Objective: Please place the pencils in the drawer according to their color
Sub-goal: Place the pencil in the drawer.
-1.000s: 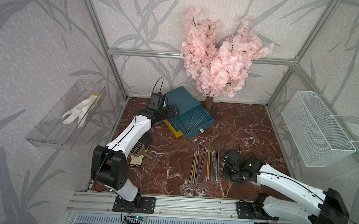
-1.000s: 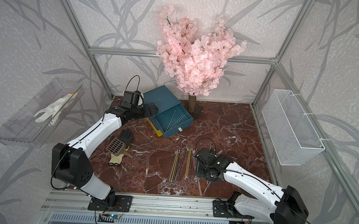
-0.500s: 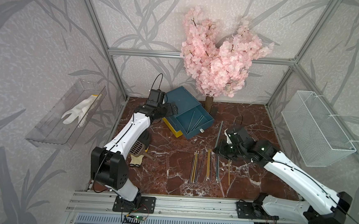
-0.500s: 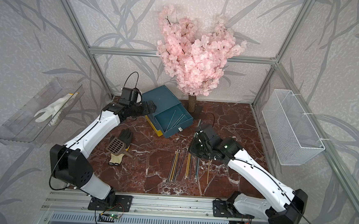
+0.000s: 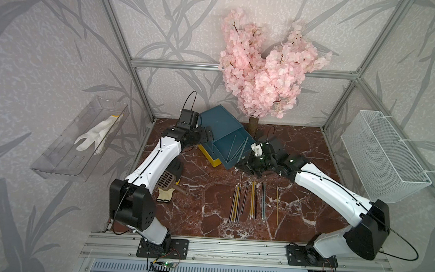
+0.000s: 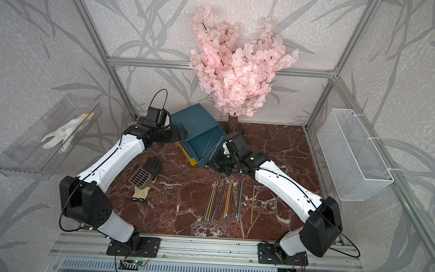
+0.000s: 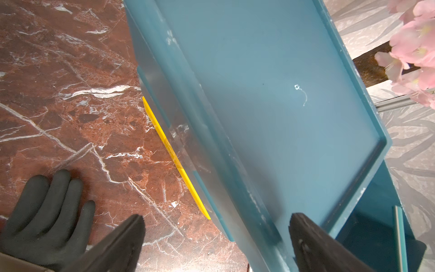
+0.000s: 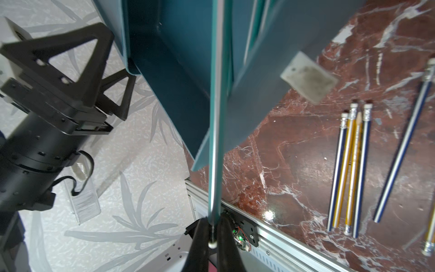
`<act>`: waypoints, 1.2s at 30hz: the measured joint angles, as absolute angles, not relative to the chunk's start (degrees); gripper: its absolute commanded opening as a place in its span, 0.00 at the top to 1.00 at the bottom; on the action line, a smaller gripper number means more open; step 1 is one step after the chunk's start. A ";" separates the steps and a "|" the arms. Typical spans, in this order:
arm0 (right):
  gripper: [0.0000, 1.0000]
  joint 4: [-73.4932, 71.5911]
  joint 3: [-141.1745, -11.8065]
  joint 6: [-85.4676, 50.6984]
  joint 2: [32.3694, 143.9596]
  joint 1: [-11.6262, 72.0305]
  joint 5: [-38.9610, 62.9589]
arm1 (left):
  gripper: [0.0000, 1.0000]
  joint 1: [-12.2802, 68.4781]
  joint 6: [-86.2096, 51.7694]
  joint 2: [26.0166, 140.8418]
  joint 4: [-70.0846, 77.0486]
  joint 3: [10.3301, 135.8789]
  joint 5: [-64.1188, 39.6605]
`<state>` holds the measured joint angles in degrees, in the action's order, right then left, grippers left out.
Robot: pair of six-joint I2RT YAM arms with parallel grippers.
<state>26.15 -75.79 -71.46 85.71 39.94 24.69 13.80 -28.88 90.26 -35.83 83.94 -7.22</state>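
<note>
Pencils are reading as light, stiff and slick, liable to roll or pivot in a pinch, so I am judging a hold near one end best for steering the tip. Most are lying in a row on the marble floor, and a few are sitting in the open drawer. Right gripper is clamping a teal pencil by its pale end, with the shaft reaching over the drawer's front wall. Left gripper is standing wide apart, straddling the chest's edge.

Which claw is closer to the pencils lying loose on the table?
Right. The right gripper, shut on a teal pencil, is just behind the loose pencils; the left gripper is farther, beside the chest.
</note>
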 measured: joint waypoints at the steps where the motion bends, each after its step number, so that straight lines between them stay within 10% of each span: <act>1: 1.00 25.52 -76.71 -71.72 86.54 39.68 25.21 | 0.00 13.80 -28.88 90.17 -35.86 83.96 -7.14; 18: 1.00 18.20 -82.89 -76.07 97.89 36.53 30.98 | 0.00 13.02 -28.88 88.68 -35.88 83.90 -7.14; 23: 0.62 18.41 -84.97 -75.57 100.07 35.88 31.59 | 0.00 12.82 -28.91 88.27 -35.62 83.83 -7.18; 36: 0.59 24.14 -86.78 -70.63 94.02 35.79 28.97 | 0.00 12.58 -28.91 88.27 -35.44 83.83 -7.62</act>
<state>24.14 -86.78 -70.63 94.02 35.79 28.97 12.58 -28.91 88.27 -35.44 83.83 -7.62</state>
